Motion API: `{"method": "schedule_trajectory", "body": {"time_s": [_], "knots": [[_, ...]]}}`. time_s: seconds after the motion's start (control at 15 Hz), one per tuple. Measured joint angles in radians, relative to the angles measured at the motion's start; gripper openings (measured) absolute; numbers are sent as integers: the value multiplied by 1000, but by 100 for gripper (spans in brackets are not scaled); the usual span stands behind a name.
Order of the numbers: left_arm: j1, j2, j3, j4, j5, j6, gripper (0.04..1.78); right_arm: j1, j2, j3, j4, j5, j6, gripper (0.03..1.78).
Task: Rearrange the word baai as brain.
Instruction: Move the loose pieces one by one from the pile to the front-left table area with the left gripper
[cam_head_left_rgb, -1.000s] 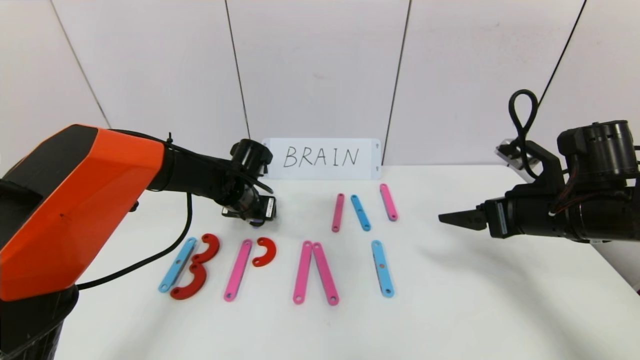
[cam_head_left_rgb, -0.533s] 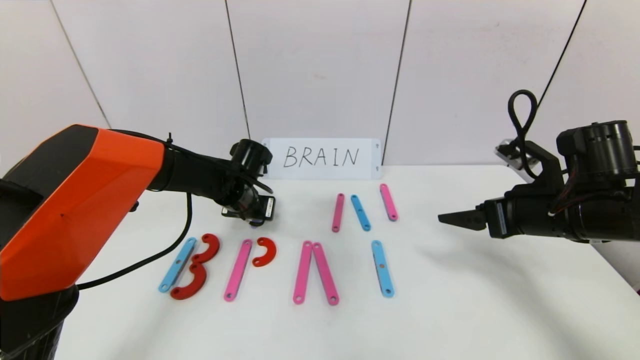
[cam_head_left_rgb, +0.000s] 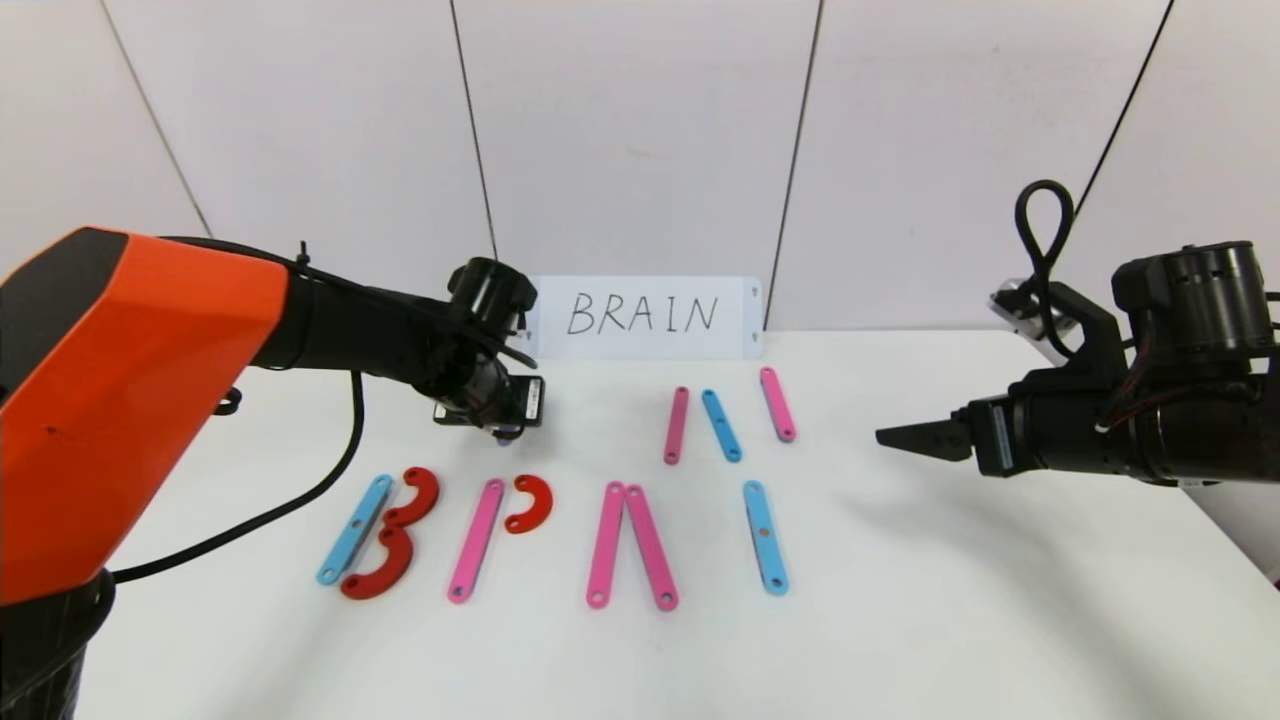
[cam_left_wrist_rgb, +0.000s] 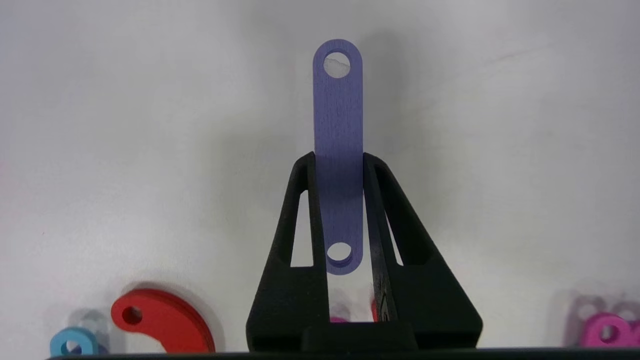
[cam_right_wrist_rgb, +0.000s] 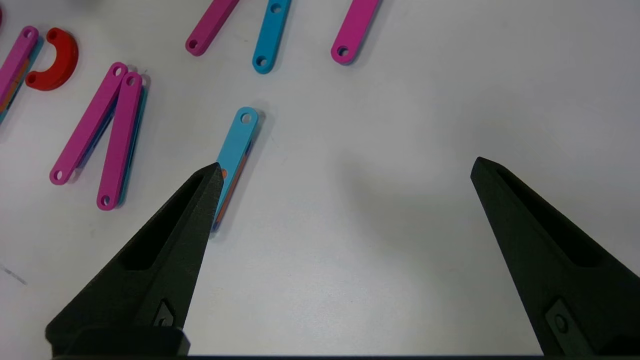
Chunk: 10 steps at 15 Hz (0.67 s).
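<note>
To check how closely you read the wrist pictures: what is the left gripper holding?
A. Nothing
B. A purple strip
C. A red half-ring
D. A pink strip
B. In the left wrist view the left gripper has its fingers closed on the sides of a purple strip, lifted above the table.

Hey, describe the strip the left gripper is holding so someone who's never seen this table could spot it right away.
Start at the white card reading BRAIN at the back of the table; just to its left, the left gripper hangs above the row of letters. The purple strip is clamped between its fingers, a flat bar with a hole at each end. It is the only purple piece; the others are pink, light blue or red.
</note>
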Motion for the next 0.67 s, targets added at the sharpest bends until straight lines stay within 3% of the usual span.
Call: {"method": "schedule_trajectory", "body": {"time_s": [0.4,0.67], "knots": [[-97,-127,14,189,73,-292,28,-10,-6,-1,0,8,-1,174],[-164,-226,118,229,85,-416,28,-16,-5,-1,0,14,1,174]]}}
